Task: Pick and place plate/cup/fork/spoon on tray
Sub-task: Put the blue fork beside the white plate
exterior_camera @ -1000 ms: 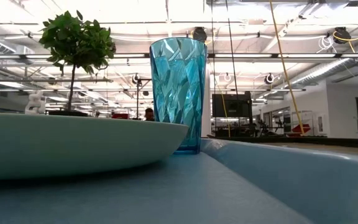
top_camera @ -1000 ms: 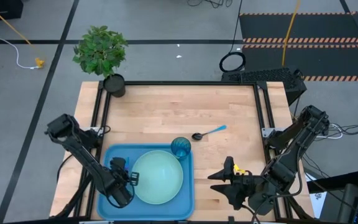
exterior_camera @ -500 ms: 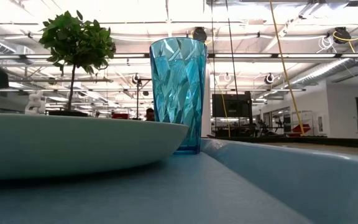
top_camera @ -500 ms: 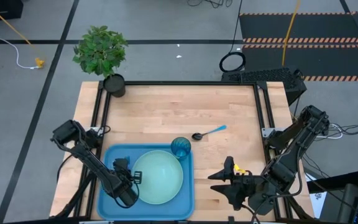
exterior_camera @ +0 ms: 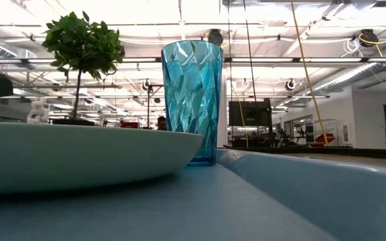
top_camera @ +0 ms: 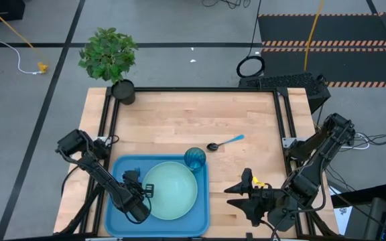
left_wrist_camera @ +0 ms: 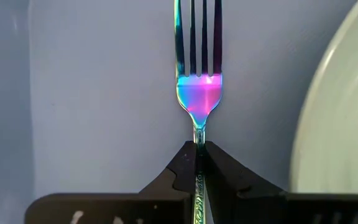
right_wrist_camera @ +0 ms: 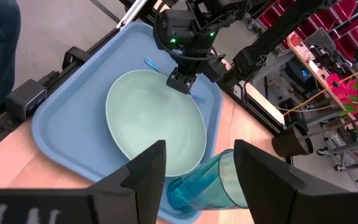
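The blue tray point(top_camera: 120, 175) lies at the table's near left. On it are the mint-green plate point(top_camera: 170, 191) and the teal cup point(top_camera: 194, 158), which stands upright in the tray's far right corner. My left gripper point(top_camera: 139, 189) is low over the tray floor, left of the plate, and is shut on the fork point(left_wrist_camera: 197, 93). The spoon point(top_camera: 225, 142) lies on the bare wood right of the cup. My right gripper point(top_camera: 236, 194) is open and empty over the wood right of the tray. My left gripper pinches the fork's neck point(left_wrist_camera: 197, 138), just behind the head, between its two fingertips. The fingers slant down from above and lie along the fork. The tines point(right_wrist_camera: 197, 98) point toward the far side, and the blue handle point(right_wrist_camera: 150, 63) sticks out behind. Whether the fork touches the tray floor I cannot tell.
A potted plant point(top_camera: 120, 87) stands at the table's far left corner. Bare wood lies beyond the tray and around the spoon. Dark frame rails run along the table's left and right sides.
My left gripper has moved a little down and toward the table's near right, closer to the plate's rim, still shut on the fork. It moved in the first half second and then kept still.
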Motion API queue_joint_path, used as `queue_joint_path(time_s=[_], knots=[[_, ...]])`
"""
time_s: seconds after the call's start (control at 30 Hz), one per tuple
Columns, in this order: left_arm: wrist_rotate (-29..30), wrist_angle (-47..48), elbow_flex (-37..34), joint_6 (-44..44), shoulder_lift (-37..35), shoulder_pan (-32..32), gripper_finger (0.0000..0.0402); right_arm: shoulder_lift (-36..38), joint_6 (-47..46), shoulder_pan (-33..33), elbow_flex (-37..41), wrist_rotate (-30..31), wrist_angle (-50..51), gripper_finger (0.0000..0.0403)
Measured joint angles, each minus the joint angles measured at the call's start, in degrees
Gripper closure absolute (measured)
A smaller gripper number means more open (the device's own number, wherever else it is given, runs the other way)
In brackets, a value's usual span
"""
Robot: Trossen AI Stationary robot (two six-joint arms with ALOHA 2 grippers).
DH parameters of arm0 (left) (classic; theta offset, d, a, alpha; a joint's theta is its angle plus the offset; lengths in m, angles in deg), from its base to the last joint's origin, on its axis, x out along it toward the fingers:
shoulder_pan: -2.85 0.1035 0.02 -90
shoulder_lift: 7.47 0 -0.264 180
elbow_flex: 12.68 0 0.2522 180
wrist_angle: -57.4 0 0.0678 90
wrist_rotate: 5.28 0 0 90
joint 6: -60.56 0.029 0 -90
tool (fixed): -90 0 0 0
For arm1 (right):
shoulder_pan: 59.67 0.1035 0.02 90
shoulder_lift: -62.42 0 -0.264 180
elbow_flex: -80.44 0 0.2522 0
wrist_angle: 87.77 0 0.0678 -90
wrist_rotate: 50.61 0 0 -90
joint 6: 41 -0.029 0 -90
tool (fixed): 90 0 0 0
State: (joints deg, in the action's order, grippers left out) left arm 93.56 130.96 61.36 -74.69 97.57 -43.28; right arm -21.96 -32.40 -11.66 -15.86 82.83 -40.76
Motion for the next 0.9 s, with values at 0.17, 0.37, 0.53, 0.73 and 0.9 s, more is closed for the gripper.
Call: queue_joint_path(time_s=[0.17,0.37,0.53,0.73,0.9], knots=[[0.1,-0.5,0.0,-0.1,0.0,0.5,0.0380,0.0,0.0,0.0,0.0,0.0,0.0,0.0222],[0.2,-1.0,0.0,0.2,-0.1,1.1,0.0380,-0.1,0.1,0.0,1.1,0.0,0.0,0.0222],[0.4,-1.2,0.0,0.3,-0.1,1.1,0.0380,-0.1,0.5,0.0,1.5,0.0,-0.2,0.0222],[0.4,-1.3,0.0,0.4,-0.1,1.2,0.0372,-0.1,0.6,0.0,1.6,0.1,-0.2,0.0222],[0.4,-2.2,-0.1,0.5,-0.8,1.2,0.0330,-0.1,0.6,0.0,1.6,0.1,-0.2,0.0222]])
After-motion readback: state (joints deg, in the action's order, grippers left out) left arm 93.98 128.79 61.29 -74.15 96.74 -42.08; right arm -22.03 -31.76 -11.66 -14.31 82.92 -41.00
